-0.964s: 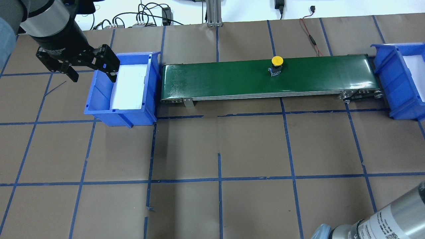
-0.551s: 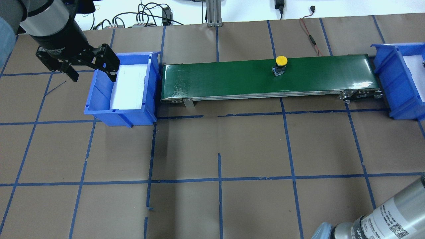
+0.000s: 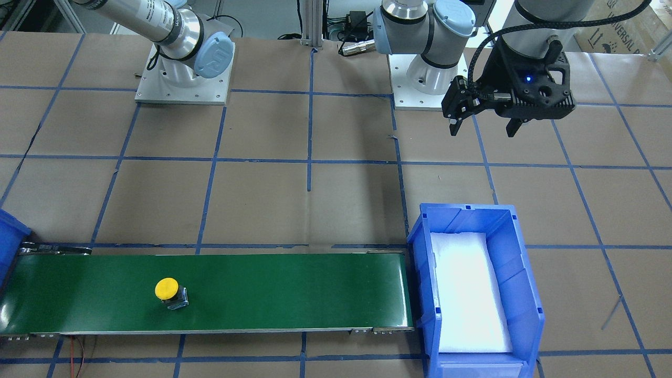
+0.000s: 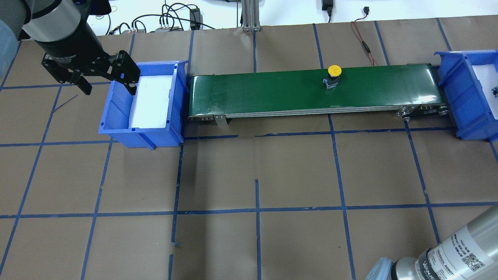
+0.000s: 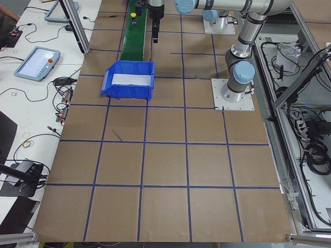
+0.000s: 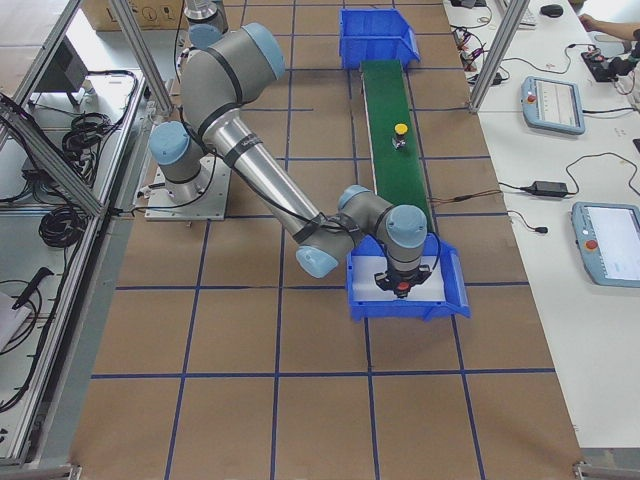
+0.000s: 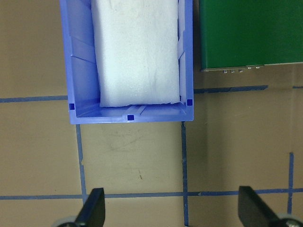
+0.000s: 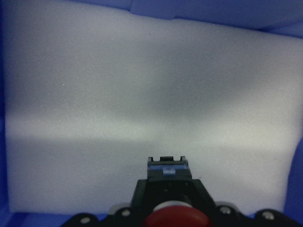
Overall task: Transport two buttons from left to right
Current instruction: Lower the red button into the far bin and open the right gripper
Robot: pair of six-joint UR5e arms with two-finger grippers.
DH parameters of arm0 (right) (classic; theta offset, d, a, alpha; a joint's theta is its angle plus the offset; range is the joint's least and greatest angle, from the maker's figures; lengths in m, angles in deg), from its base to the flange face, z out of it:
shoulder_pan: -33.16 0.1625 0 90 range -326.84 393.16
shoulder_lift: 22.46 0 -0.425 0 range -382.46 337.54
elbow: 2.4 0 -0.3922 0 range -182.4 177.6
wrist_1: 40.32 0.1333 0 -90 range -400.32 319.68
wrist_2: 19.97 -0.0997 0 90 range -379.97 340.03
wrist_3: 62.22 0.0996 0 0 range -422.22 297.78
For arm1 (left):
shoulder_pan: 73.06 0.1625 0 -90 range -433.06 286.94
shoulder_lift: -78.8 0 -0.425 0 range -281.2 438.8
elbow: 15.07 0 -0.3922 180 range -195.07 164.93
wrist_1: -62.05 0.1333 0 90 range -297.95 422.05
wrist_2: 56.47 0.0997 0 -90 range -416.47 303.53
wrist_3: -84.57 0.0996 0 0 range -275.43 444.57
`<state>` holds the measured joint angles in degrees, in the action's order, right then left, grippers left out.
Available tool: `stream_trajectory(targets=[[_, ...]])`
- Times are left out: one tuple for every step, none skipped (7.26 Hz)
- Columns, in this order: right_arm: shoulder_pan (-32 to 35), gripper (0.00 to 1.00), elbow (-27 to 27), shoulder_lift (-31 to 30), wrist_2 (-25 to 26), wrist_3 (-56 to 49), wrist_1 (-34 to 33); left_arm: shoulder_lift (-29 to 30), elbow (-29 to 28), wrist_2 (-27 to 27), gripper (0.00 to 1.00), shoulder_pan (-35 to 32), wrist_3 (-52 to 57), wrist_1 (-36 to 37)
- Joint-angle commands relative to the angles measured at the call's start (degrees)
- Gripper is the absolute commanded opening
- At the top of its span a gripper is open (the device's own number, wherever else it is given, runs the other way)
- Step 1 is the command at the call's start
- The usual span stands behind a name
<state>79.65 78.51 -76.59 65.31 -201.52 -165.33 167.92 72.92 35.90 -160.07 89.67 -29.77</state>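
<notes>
We find the yellow button (image 4: 333, 76) upright on the belt (image 4: 268, 91): cap up, long axis vertical. In the overhead view it sits toward the belt's 3 o'clock end, near the 12 o'clock edge.

The right gripper (image 8: 166, 187) holds the red button (image 8: 171, 219), jaws clamped on its body. The cap faces the wrist and the body points down at the foam (image 8: 142, 94) in the right bin (image 4: 451, 83).

The left gripper (image 4: 109, 90) hangs high on the 6 o'clock side of the left bin (image 4: 116, 120), jaws wide and holding nothing.

On the counter (image 4: 256, 175), one bin sits just beside each belt end.
</notes>
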Motion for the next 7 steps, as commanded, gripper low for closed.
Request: stream_trajectory(targets=[[-0.17, 0.72, 0.22, 0.70, 0.15, 0.17, -0.32, 0.00, 0.00, 0.00, 1.00, -0.09, 0.00, -0.03], [-0.17, 1.00, 0.48, 0.70, 0.06, 0.26, -0.32, 0.00, 0.00, 0.00, 1.00, -0.09, 0.00, -0.03], [-0.17, 1.00, 0.48, 0.53, 0.15, 0.35, -0.32, 0.00, -0.09, 0.00, 1.00, -0.09, 0.00, -0.03], [-0.17, 1.00, 0.22, 0.00, 0.23, 0.35, -0.32, 0.00, -0.09, 0.00, 1.00, -0.09, 0.00, -0.03], [-0.08, 1.00, 0.22, -2.00, 0.32, 0.35, -0.06, 0.00, -0.35, 0.00, 1.00, -0.17, 0.00, -0.03], [-0.08, 1.00, 0.74, -4.46, -0.03, 0.43, 1.16, 0.00, -0.44, -0.09, 1.00, -0.17, 0.00, -0.12], [0.26, 1.00, 1.53, -6.57, -0.46, 0.61, 2.13, 0.00, -0.44, -0.09, 1.00, -0.17, 0.00, -0.12]])
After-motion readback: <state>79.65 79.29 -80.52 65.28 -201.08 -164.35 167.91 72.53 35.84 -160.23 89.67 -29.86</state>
